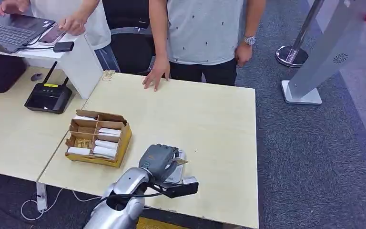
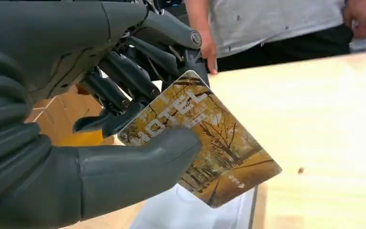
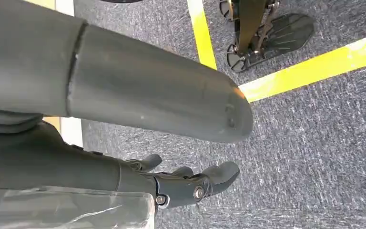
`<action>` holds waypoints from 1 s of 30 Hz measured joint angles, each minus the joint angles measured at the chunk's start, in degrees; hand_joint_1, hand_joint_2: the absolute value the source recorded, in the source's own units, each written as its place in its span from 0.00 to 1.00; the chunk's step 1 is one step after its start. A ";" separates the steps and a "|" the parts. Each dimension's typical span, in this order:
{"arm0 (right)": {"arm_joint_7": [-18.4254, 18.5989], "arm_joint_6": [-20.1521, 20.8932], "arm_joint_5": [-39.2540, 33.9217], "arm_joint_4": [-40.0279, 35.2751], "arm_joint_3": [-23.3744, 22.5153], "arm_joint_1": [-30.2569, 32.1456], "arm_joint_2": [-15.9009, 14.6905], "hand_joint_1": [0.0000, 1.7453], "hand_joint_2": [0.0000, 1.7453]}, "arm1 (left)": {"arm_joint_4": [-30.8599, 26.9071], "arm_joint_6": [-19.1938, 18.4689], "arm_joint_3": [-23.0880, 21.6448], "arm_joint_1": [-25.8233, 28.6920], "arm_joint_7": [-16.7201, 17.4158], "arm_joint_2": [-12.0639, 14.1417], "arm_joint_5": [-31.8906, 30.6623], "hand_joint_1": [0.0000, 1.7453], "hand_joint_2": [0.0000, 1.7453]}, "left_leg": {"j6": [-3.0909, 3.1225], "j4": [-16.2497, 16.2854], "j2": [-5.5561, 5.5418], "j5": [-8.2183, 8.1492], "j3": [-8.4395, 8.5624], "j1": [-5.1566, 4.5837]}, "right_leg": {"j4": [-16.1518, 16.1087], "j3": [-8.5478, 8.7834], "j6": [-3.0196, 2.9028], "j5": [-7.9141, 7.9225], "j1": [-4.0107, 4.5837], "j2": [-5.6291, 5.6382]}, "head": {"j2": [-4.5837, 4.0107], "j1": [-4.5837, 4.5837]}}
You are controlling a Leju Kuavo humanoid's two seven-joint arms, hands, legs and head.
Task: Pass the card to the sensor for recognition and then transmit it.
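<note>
1. My left hand (image 2: 76, 119) pinched the thin, glossy autumn-tree card (image 2: 205, 143) between thumb and fingers, above the white flat sensor (image 1: 180, 177) on the pale wooden table (image 1: 209, 119).
2. The card looked light, stiff and slippery; an edge grip suited it.
3. My right hand (image 3: 190, 183) hung empty, fingers loosely curled.

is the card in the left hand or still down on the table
In the hand. The left hand pinches the yellow hotel card between thumb and fingers, tilted above the table.
</note>
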 joint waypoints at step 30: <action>0.22 0.11 0.74 0.02 0.00 0.08 0.00 0.00 0.00 | 1.44 1.18 2.75 2.54 6.75 2.49 -7.06 1.00 1.00 | 0.03 -0.01 -0.04 0.04 0.13 0.04 | 0.01 0.16 0.00 0.00 0.00 -0.08 | 0.00 0.00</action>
